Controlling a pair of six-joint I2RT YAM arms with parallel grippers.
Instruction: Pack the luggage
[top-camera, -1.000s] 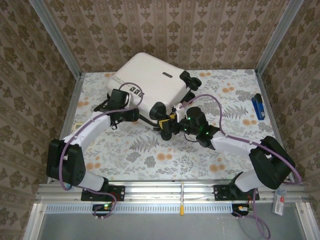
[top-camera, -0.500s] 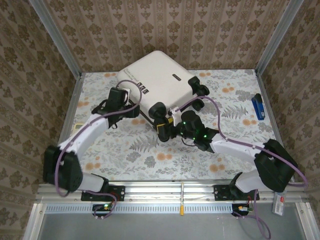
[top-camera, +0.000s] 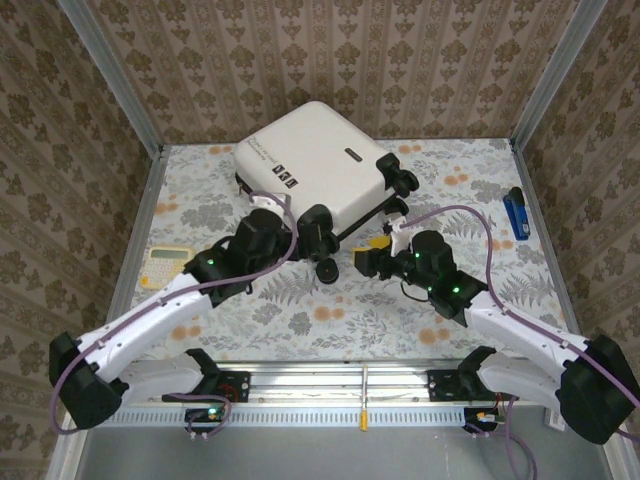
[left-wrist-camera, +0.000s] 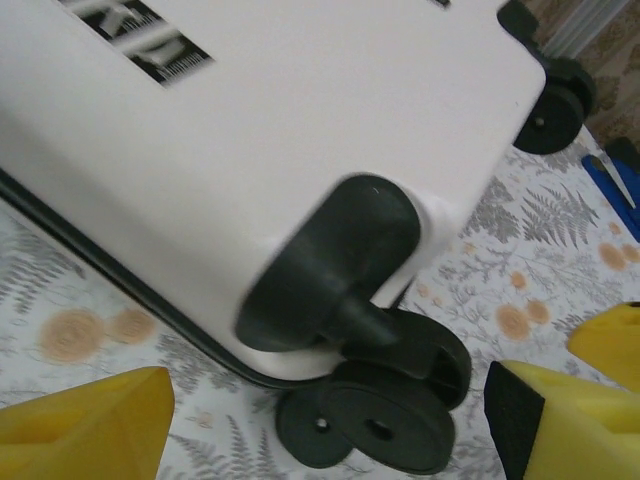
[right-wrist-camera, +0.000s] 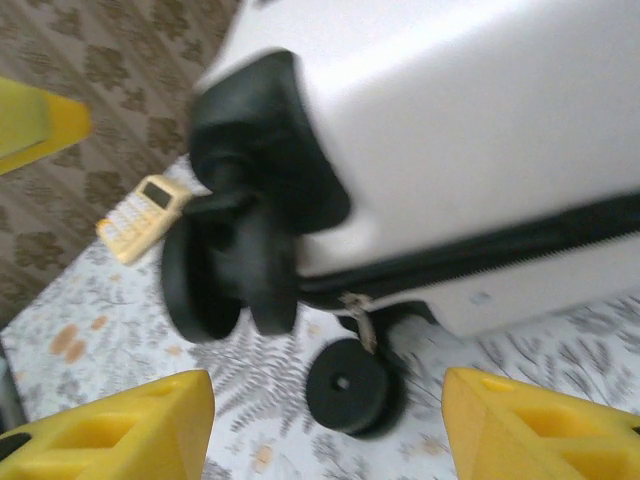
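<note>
Bright, diffuse light casts only a soft shadow under the luggage (top-camera: 315, 165), whose white shell glares in both wrist views, close and motion-blurred, the right one worst; the top view is sharp.

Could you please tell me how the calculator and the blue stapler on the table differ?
The calculator is pale yellow and broad; the blue stapler is narrow and long. The calculator lies at the left of the table, the stapler at the right. Both lie flat, apart from the luggage.
</note>
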